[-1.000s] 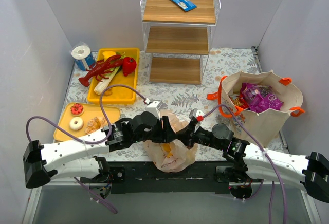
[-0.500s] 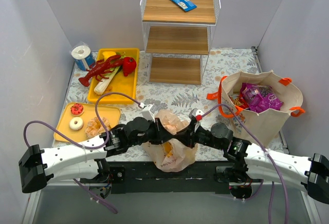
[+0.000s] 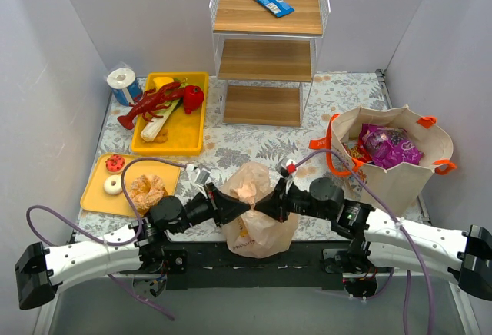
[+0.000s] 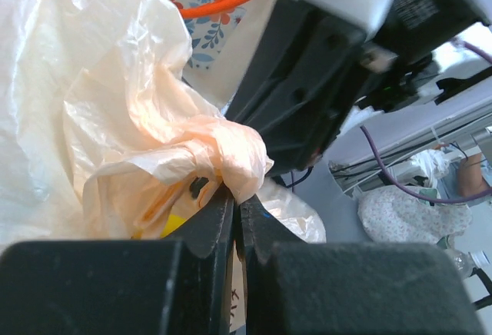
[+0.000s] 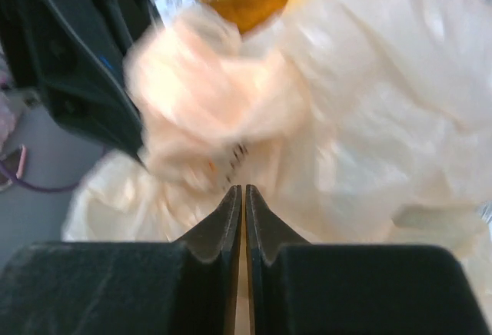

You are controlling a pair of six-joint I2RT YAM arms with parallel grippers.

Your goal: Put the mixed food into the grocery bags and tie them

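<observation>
Peach bag [image 3: 260,226], top pinched in left fingers [image 4: 209,226]

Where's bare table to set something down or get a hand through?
Bare cloth between lobster tray, shelf and tote; also right of the shelf, behind the tote. Crowded: near edge, left claw shut on the bag and empty right claw shut beside it.

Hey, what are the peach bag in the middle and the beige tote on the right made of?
The peach bag: thin plastic film, translucent and slightly glossy; it crumples into fine creases, and something yellow shows through. The beige tote: probably fabric, possibly stiff canvas or non-woven, matte; it stands open unsupported, with orange strap handles.
</observation>
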